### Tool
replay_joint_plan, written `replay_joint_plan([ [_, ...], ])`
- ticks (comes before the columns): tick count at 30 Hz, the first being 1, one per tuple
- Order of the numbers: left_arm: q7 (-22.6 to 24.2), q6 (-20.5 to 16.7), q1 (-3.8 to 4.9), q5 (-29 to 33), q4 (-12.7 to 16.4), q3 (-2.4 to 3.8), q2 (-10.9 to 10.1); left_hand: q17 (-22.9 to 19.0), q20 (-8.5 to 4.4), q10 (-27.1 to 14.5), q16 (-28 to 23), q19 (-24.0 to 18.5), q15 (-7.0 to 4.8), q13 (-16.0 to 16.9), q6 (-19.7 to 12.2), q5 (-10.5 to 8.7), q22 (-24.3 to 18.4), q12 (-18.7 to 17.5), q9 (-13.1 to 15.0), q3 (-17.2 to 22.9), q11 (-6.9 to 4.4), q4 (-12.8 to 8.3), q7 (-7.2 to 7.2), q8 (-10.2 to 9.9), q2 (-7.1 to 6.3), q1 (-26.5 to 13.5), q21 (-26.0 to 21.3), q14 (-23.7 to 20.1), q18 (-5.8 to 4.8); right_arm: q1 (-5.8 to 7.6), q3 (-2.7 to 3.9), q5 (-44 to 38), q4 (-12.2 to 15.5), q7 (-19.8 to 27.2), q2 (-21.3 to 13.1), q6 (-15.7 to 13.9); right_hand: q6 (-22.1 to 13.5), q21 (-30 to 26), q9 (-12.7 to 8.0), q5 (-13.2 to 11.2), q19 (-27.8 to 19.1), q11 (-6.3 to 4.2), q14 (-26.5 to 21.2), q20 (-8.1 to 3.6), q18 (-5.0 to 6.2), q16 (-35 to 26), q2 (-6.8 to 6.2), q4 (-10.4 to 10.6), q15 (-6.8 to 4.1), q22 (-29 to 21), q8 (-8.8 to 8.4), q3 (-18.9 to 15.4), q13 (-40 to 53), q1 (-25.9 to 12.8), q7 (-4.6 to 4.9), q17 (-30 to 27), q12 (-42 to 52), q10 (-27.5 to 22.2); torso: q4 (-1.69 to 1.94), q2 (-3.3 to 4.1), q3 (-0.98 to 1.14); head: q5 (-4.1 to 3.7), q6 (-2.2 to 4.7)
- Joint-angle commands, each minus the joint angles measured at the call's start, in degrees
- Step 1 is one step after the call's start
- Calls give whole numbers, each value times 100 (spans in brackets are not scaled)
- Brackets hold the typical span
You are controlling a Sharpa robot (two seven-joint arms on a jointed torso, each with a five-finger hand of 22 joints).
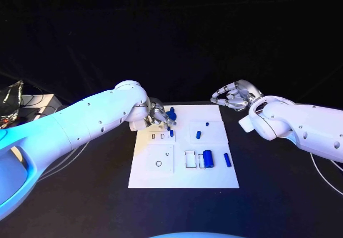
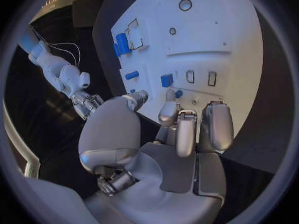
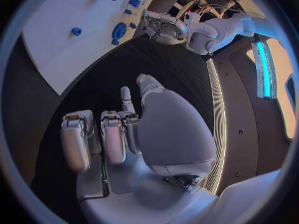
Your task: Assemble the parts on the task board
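On the black tabletop, seen from my head, the task board lay as a flat white rectangular plate with shallow recessed outlines cut into its matte face. My left hand hung over the board's far left corner, its silver fingers bent down close to a small blue part; whether they touched it I could not tell. A fat blue cylinder lay beside a rectangular slot near the board's middle, a slim blue bar just beside it toward the right edge, and a short blue peg sat farther up. My right hand hovered off the board's far right corner, metallic fingers curled nearly shut, holding nothing.

From my left wrist, my smooth grey palm and rounded fingertips hovered above the board's edge, spread and empty, with a square blue block and a small round blue stud just beyond them.

From my right wrist, my fingers stood nearly closed over bare dark tabletop, well apart from the board's corner, gripping nothing.
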Motion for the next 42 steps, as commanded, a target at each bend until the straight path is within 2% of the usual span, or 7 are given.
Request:
replay_joint_plan([
  [1, -45, 291, 17, -93, -79, -1, 57, 1407, 38, -53, 8, 3, 9, -7, -25, -14, 4, -21, 10, -43, 10, -1, -5, 22, 14, -50, 39, 570, -79, 2, 3, -89, 4, -4, 8, 88, -32, -22, 9, -4, 555, -2, 589, -29, -10, 37, -12, 3, -28, 1436, 30, 44, 1507, -35, 3, 1510, 35, 601, -9, 13, -3, -16, -17],
  [4, -61, 337, 17, -57, -182, -16, 122, 1397, 39, -62, 4, -2, 9, -16, -28, -13, -3, -26, 14, -38, 10, -8, -5, 23, 30, -43, 37, 566, -78, 2, 3, -93, 9, 2, 2, 78, -32, -22, 9, -4, 555, -2, 589, -29, -10, 37, -12, 3, -28, 1436, 30, 44, 1507, -35, 3, 1510, 35, 601, -12, 28, -7, -40, -53],
  [6, -66, 344, 17, -40, -221, -31, 152, 1386, 39, -69, 0, -3, 9, -26, -29, -13, -6, -31, 15, -37, 10, -9, -5, 23, 32, -42, 36, 562, -77, 2, 3, -98, 12, 6, 0, 70, -39, -23, 19, -5, 554, 1, 589, -28, -10, 37, -11, 5, -26, 1435, 31, 51, 1507, -47, 5, 1510, 35, 601, -21, 46, -9, -46, -35],
  [17, -111, 366, 12, -130, -345, -108, 293, 1389, 45, -101, 1, -12, 16, -39, -57, -13, -7, -42, 36, -9, 16, -36, 1, 24, 53, 21, 36, 562, -76, 3, 4, -186, 42, 25, 12, -7, -44, -25, 47, 6, 553, 0, 589, -25, -10, 37, -4, -4, -23, 1435, 42, 85, 1507, -44, 2, 1510, 35, 601, -71, 134, 3, 23, -12],
  [20, -119, 375, 11, -147, -380, -127, 326, 1392, 49, -113, 2, -16, 20, -43, -70, -12, -6, -45, 44, 17, 19, -43, 5, 22, 69, 59, 37, 563, -76, 3, 4, -204, 40, 27, 17, -17, -76, -27, 124, 171, 552, 1, 589, -22, -9, 37, -37, -17, -23, 1433, 60, 181, 1507, -32, 4, 1510, 35, 601, -76, 148, 3, 17, -25],
  [31, -129, 414, 6, -160, -436, -168, 372, 1393, 52, -120, 2, -27, 24, -41, -80, -12, -20, -44, 52, 35, 23, -48, 10, 20, 72, 87, 32, 563, -73, 3, 4, -222, 26, 33, 34, -15, -85, -28, 143, 177, 552, 3, 589, -21, -9, 37, -54, -14, -22, 1433, 64, 197, 1507, -43, 7, 1510, 35, 601, -80, 125, 4, 23, -94],
  [42, -143, 560, 4, -277, -444, -188, 346, 1405, 61, -129, 7, -33, 30, -22, -79, -13, -11, -31, 85, 133, 28, -75, 14, 34, 88, 201, 37, 567, -73, 1, 4, -227, 4, 29, 52, 6, -94, -27, 174, 133, 553, 4, 589, -20, -9, 37, -69, -11, -20, 1434, 72, 223, 1507, -63, 8, 1510, 35, 601, -70, 133, 1, 29, -111],
])
